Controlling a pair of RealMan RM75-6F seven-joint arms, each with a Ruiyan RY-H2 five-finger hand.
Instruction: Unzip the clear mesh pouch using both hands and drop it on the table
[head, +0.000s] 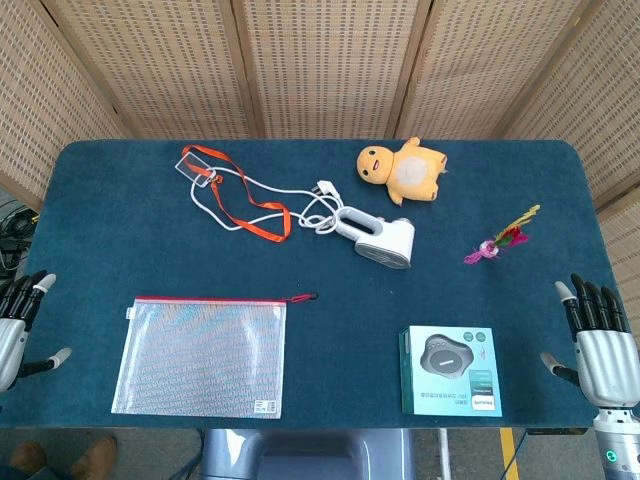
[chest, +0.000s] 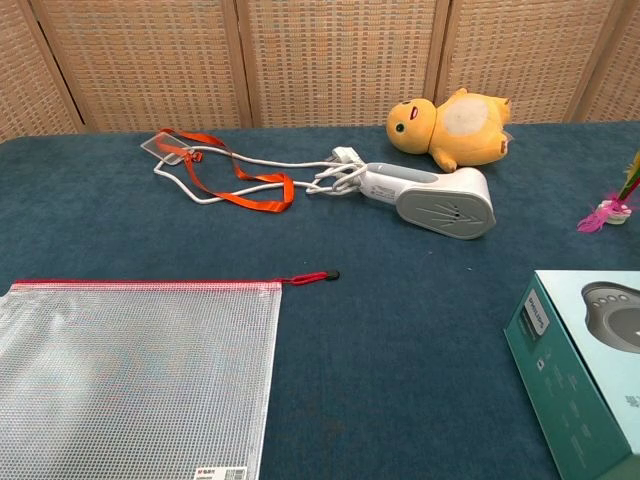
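Nothing begun: pouch (head: 200, 356) flat on surface (head: 330, 290), zipped. Left hand (head: 20, 320) and right hand (head: 598, 345) empty, fingers apart. Next: reaching for pull tab (head: 303, 297).

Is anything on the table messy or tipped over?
Yes. The yellow plush toy lies flopped on its back instead of sitting up. Left of it, the white cord of the handheld steamer is loosely tangled with the orange lanyard. The mesh pouch lies flat, and nothing looks spilled or broken.
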